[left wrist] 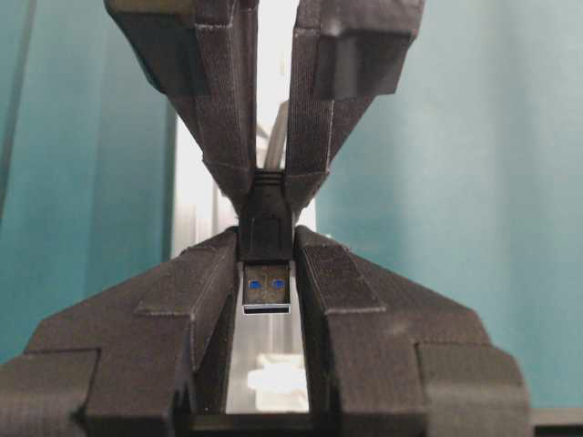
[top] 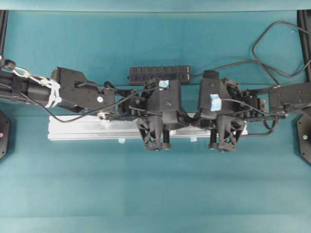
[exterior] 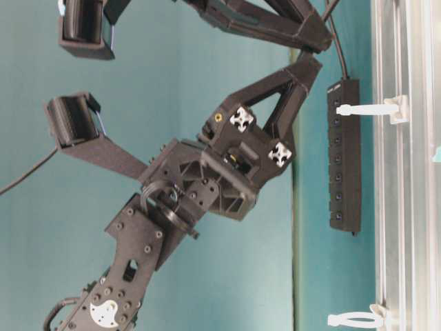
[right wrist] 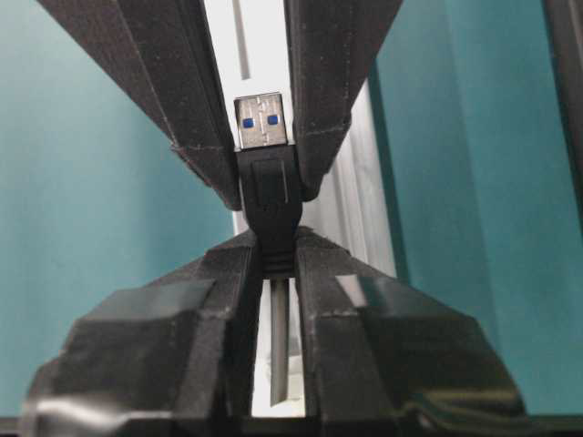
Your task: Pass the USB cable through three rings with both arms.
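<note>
The USB cable's black plug (left wrist: 266,228) is pinched between both grippers above the silver rail (top: 97,130). My left gripper (left wrist: 266,244) is shut on the plug body, and the metal tip (left wrist: 267,287) points back between its fingers. My right gripper (right wrist: 278,255) is shut on the plug's ribbed rear end (right wrist: 278,259), with the thin cord (right wrist: 281,337) running back between its fingers. In the right wrist view the left gripper's fingers (right wrist: 205,137) flank the metal tip (right wrist: 262,121). Two white rings (exterior: 362,109) (exterior: 355,319) stick out from the rail (exterior: 406,172). A blurred ring (left wrist: 278,375) lies under the plug.
A black multi-port hub (top: 159,74) lies behind the rail, with its thick cord (top: 272,53) looping to the back right. Both arms crowd the rail's middle. Teal table surface (top: 155,184) stretches in front of the rail.
</note>
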Motion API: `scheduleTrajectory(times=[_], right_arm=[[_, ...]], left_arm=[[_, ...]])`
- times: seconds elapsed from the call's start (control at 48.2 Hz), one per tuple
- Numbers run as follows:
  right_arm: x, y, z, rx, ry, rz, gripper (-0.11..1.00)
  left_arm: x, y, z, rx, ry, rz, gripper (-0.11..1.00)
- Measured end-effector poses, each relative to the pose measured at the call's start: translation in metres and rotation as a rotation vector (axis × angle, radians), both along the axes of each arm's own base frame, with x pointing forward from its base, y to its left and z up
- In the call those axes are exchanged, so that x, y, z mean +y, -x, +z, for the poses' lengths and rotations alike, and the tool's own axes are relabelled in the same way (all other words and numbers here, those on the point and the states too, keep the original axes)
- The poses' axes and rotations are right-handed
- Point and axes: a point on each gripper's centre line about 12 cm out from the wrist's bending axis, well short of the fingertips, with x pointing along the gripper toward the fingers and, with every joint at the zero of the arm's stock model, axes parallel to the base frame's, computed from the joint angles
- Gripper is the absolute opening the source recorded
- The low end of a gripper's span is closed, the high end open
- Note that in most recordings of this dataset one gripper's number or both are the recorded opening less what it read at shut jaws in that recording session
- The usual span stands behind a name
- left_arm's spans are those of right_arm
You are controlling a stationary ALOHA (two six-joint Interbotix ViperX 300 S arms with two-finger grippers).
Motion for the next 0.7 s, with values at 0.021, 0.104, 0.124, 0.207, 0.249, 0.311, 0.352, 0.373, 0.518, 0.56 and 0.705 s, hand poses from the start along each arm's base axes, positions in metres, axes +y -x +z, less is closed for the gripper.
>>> scheduleTrajectory(times=[0.021, 0.104, 0.124, 0.207, 0.249, 0.311, 0.352, 0.373, 0.518, 0.56, 0.705], right_arm=[[0.0, -0.001, 0.0, 0.006, 0.0, 0.0, -0.06], [-0.001, -0.005, 0.0, 0.019, 0.004, 0.002, -0.06], [-0.001, -0.006, 0.0, 0.022, 0.004, 0.003, -0.06], [-0.001, -0.009, 0.0, 0.028, 0.009, 0.009, -0.06], [-0.001, -0.01, 0.0, 0.03, 0.011, 0.011, -0.06], [-0.001, -0.005, -0.007, 0.071, 0.01, 0.014, -0.06], [0.0, -0.002, -0.014, 0.11, 0.008, 0.015, -0.06], [0.0, -0.001, -0.016, 0.119, 0.008, 0.018, -0.06], [0.0, 0.002, -0.018, 0.157, 0.005, 0.015, -0.06], [0.0, 0.003, -0.018, 0.165, 0.007, 0.017, -0.06], [0.0, 0.004, -0.019, 0.173, 0.014, 0.03, -0.06]], left_arm=[[0.001, 0.001, 0.001, -0.002, 0.001, 0.002, 0.22], [0.003, 0.005, 0.004, -0.003, 0.0, 0.006, 0.22], [0.003, 0.007, 0.004, -0.003, 0.0, 0.008, 0.22], [0.004, 0.013, 0.007, -0.003, -0.005, 0.006, 0.23], [0.003, 0.018, 0.008, -0.001, -0.006, 0.005, 0.27], [0.004, 0.027, 0.01, 0.0, -0.004, 0.01, 0.43], [0.007, 0.033, 0.014, -0.005, -0.002, 0.019, 0.56], [0.009, 0.036, 0.016, -0.008, 0.0, 0.025, 0.62], [0.008, 0.059, 0.022, -0.008, 0.002, 0.029, 0.84], [0.007, 0.064, 0.025, -0.011, 0.001, 0.025, 0.82], [0.005, 0.081, 0.031, -0.022, 0.0, 0.025, 0.77]])
